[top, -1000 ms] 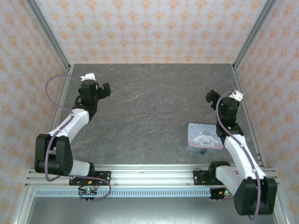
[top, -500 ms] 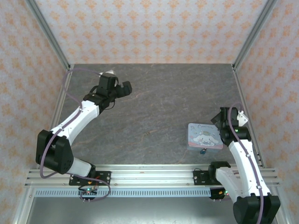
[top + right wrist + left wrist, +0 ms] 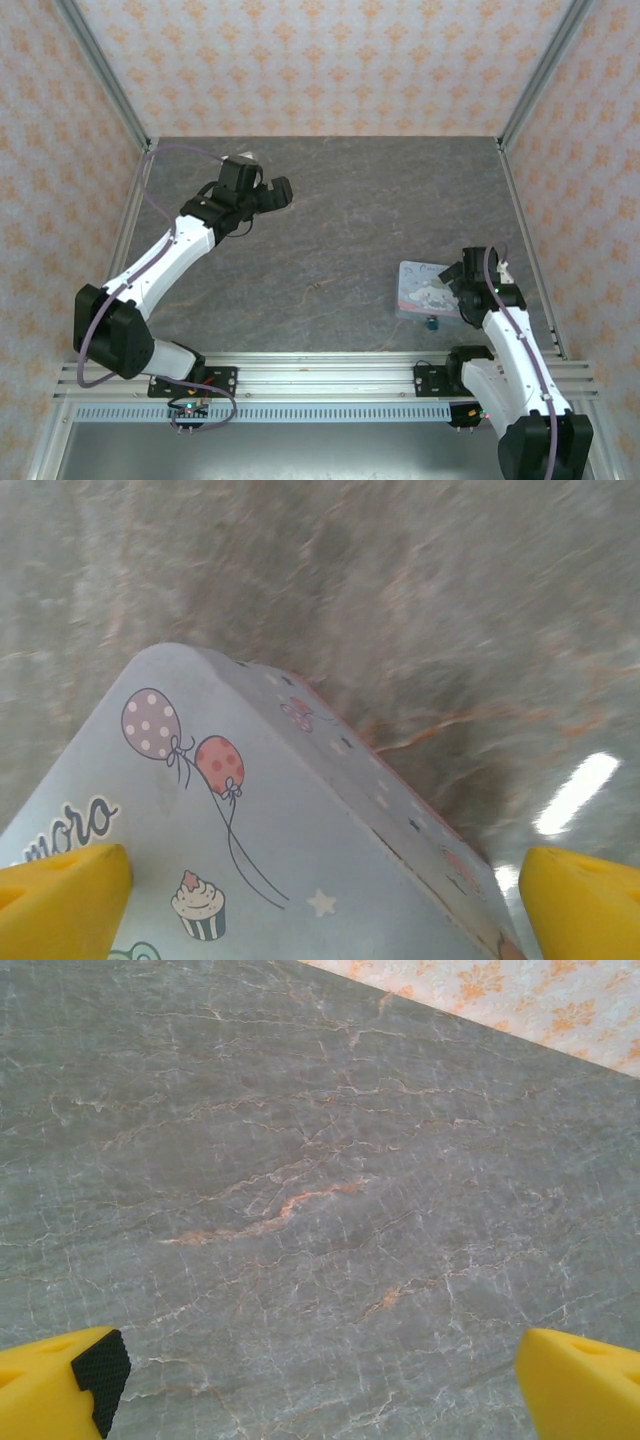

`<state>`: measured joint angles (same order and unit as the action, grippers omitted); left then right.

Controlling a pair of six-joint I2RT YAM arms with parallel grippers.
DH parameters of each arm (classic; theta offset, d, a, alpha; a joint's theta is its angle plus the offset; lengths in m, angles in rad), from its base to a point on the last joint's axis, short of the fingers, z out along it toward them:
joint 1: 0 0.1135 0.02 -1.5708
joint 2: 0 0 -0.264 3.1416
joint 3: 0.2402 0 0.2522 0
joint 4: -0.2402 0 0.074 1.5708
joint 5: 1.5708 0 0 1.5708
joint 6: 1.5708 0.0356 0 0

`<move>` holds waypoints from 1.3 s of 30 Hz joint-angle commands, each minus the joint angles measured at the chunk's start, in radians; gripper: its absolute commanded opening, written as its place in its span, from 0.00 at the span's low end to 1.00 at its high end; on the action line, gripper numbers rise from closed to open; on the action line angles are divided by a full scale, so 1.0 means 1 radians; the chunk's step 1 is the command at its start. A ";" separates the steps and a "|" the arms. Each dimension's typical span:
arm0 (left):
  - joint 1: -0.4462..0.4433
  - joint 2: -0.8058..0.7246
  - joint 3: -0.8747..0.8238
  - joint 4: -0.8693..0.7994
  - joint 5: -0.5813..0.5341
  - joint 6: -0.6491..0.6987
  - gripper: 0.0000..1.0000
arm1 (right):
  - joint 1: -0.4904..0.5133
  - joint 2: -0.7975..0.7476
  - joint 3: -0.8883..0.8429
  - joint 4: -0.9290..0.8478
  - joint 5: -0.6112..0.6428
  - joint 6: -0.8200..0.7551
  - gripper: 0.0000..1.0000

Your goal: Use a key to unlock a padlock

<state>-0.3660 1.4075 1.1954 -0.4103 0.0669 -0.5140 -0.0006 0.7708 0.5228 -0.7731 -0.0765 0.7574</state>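
Right end effector (image 3: 455,283): jaws wide, nothing held, over the pastel tin (image 3: 418,292). Left end effector (image 3: 277,192): also wide open and empty, above the bare surface (image 3: 350,220), well apart. Padlock (image 3: 433,323) hangs on the latch at the tin's near edge. Step looks like approach. Unlocking needs the key found; none discernible. Tin lidded, contents hidden.
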 commanded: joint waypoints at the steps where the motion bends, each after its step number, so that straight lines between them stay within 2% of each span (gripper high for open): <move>1: -0.004 -0.057 0.007 -0.043 -0.023 -0.045 1.00 | 0.015 -0.004 -0.047 0.146 -0.186 0.091 0.99; 4: -0.004 -0.095 -0.035 -0.025 -0.017 -0.076 1.00 | 0.067 0.002 -0.086 0.261 -0.215 0.192 1.00; 8: -0.002 -0.133 -0.097 -0.009 -0.028 -0.191 1.00 | 0.170 0.070 -0.097 0.424 -0.199 0.310 0.99; 15: -0.006 -0.123 -0.203 0.071 0.114 -0.315 1.00 | 0.292 0.288 0.010 0.620 -0.175 0.341 0.99; 18: -0.031 -0.130 -0.227 0.082 0.142 -0.311 1.00 | 0.300 0.286 0.036 0.581 -0.149 0.291 0.99; 23: -0.109 -0.133 -0.233 0.082 0.164 -0.273 1.00 | 0.298 0.150 -0.020 0.490 -0.069 0.212 0.99; 29: -0.239 -0.081 -0.230 0.108 0.131 -0.279 1.00 | 0.297 0.130 -0.058 0.463 -0.120 0.096 1.00; 39: -0.381 0.128 -0.128 0.166 0.117 -0.300 1.00 | 0.297 0.171 -0.028 0.458 -0.185 -0.046 0.85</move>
<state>-0.7273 1.4929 1.0130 -0.2897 0.2028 -0.7906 0.2947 0.9295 0.4767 -0.3000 -0.2443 0.7719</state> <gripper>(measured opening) 0.999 0.855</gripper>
